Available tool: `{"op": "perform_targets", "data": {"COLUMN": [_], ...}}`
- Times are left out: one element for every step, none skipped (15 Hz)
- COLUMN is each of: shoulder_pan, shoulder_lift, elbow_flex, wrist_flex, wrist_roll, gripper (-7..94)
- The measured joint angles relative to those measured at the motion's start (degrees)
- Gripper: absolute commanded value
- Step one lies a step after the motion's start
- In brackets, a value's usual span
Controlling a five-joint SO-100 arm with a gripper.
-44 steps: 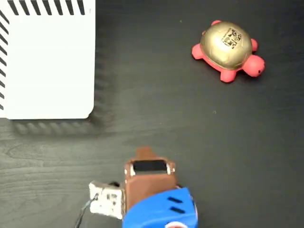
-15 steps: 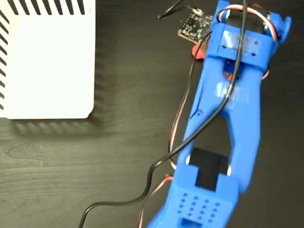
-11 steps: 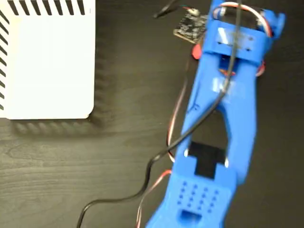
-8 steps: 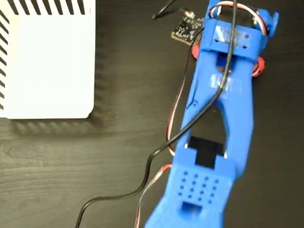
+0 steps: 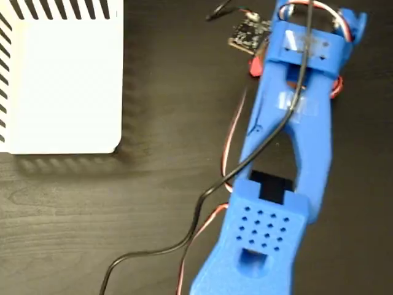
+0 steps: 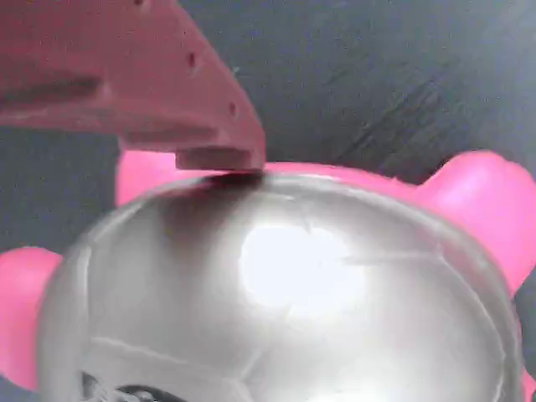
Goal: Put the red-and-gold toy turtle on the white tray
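In the wrist view the red-and-gold toy turtle point(image 6: 293, 276) fills the frame: a shiny domed shell with pink-red feet sticking out at the sides. My gripper point(image 6: 243, 285) is right over it. One reddish-brown finger point(image 6: 193, 126) comes in from the upper left, its tip touching the shell's far edge. The other finger is out of frame. In the fixed view the blue arm point(image 5: 288, 141) covers the turtle, so only red slivers point(image 5: 255, 66) show beside the wrist. The white tray point(image 5: 61, 80) lies flat at the upper left, well apart from the arm.
A small circuit board point(image 5: 249, 34) hangs off the wrist at the top. Black and red cables point(image 5: 202, 215) trail from the arm down to the lower edge. The dark wood-grain table point(image 5: 153, 184) lies bare between the tray and the arm.
The arm reached from the lower edge out over the turtle at the upper right, then shifted a little left and back right. The turtle's visible red edges have stayed in place.
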Motion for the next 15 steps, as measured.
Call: {"op": "perform_targets", "data": {"shoulder_pan": [-0.1,-0.2,-0.2,-0.4,-0.5,-0.5,-0.5,-0.5,-0.5,-0.5,-0.5,-0.5,-0.4,-0.3,-0.3], "shoulder_lift": [0.0,0.0,-0.1,-0.3,-0.3,-0.3,-0.3,-0.3,-0.3,-0.3,-0.3,-0.3,-0.2,0.9,3.1], "elbow_flex": [0.0,0.0,-0.2,-1.0,-1.3,-1.4,-1.4,-1.4,-1.4,-1.4,-1.4,-1.4,-1.1,0.3,3.0], "wrist_flex": [0.0,0.0,-0.3,0.5,1.1,1.3,1.3,1.3,1.3,1.3,1.3,1.3,1.3,1.1,1.1], "wrist_roll": [0.3,1.2,2.1,2.7,2.9,2.9,2.9,2.9,2.9,2.9,2.9,2.9,2.9,2.9,2.9], "gripper": [33,28,26,18,7,0,0,0,0,0,0,0,0,0,0]}}
